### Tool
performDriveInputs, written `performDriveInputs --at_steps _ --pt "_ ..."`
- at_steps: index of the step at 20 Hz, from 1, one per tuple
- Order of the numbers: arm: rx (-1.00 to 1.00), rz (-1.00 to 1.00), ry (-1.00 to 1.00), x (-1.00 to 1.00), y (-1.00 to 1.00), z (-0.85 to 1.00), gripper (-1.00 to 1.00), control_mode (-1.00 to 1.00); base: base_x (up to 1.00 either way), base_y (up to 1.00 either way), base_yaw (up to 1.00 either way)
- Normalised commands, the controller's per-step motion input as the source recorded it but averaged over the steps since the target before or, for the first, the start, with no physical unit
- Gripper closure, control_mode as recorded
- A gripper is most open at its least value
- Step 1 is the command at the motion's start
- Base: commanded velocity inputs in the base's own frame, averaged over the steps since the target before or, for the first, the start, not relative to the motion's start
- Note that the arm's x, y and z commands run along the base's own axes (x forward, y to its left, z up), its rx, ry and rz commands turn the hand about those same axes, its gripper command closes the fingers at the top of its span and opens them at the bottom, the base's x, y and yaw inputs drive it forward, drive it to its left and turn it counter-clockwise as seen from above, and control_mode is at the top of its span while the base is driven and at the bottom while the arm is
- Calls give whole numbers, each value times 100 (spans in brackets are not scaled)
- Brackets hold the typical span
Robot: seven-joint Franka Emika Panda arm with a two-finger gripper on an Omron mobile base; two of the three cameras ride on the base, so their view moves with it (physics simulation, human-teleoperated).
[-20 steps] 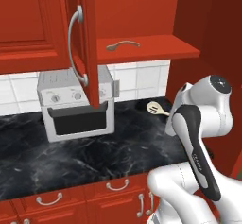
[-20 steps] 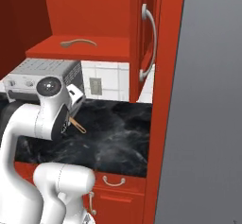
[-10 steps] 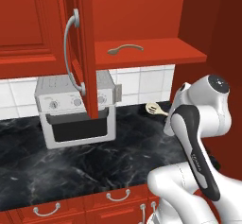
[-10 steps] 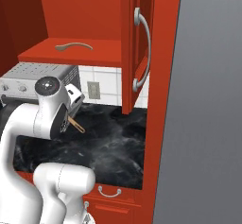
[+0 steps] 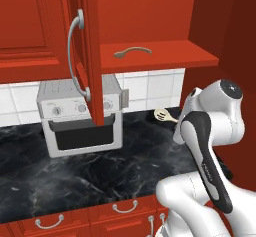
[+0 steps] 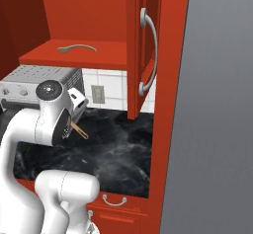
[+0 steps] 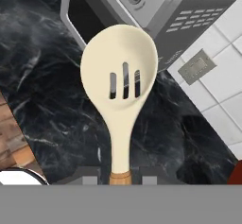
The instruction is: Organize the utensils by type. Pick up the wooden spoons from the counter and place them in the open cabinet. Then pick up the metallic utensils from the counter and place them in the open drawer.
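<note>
The hand [image 7: 120, 179] is clamped on the handle of a wooden spoon [image 7: 119, 79], its two grey fingertips [image 7: 87, 176] pressed to either side of its wooden part, well below the pale slotted bowl (three short slits cut through it). In the hand view the spoon stands straight up from the fingers, clear of the counter [image 7: 42, 90], with the black veined stone behind it.

From the left base view the spoon's bowl [image 5: 161, 114] pokes out to the left of the arm's wrist, held in the air above the far right part of the counter [image 5: 75, 181] and below the open cabinet. From the right base view the brownish handle end [image 6: 79, 130] sticks out to the right of the wrist.

A silver toaster oven [image 5: 80, 118] sits on the counter against the white tiled wall, to the left of the spoon. Above it the open cabinet [image 5: 160, 56] shows a red shelf with something slim and curved on it; I cannot tell its material. The cabinet door [image 5: 87, 51] stands swung out, edge-on, partly covering the oven. A wall outlet [image 6: 98, 94] sits on the tiles beside the oven.
</note>
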Motion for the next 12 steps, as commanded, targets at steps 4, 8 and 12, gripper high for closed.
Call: performDriveInputs --at_steps 4,8,12 --pt "0 0 0 0 0 0 100 100 -3 0 5" --pt "0 6 -14 -5 0 7 100 -100 -6 0 7" --pt "-1 7 -26 -3 0 27 100 -100 0 0 0"
